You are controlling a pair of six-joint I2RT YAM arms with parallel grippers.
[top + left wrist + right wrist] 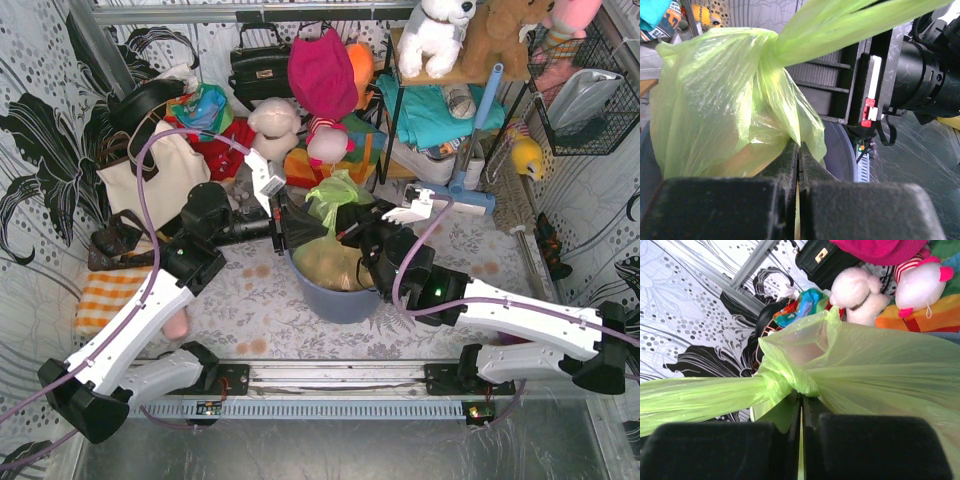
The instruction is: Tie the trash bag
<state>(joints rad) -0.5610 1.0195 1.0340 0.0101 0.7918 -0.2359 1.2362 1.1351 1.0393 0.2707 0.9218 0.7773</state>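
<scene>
The lime-green trash bag (pixel 334 196) sits in a round blue-grey bin (pixel 338 300), with tan paper showing through its lower part. Its top is gathered into a knot (pixel 790 379), and a taut strip runs off to the left of it. My left gripper (pixel 299 231) is at the bag's left side, shut on a fold of the bag (pixel 715 100) just below the knot (pixel 773 46). From the right, my right gripper (pixel 347 236) is shut on green plastic right under the knot. Plastic shows between both pairs of jaws (pixel 799 149) (pixel 801 399).
Behind the bin lie plush toys (pixel 275 122), a black handbag (pixel 258 68), a cream tote (pixel 160 180) and a shelf rack (pixel 440 110). An orange checked cloth (pixel 108 295) lies at the left. The right arm's black wrist (pixel 922 75) is close beside the left gripper.
</scene>
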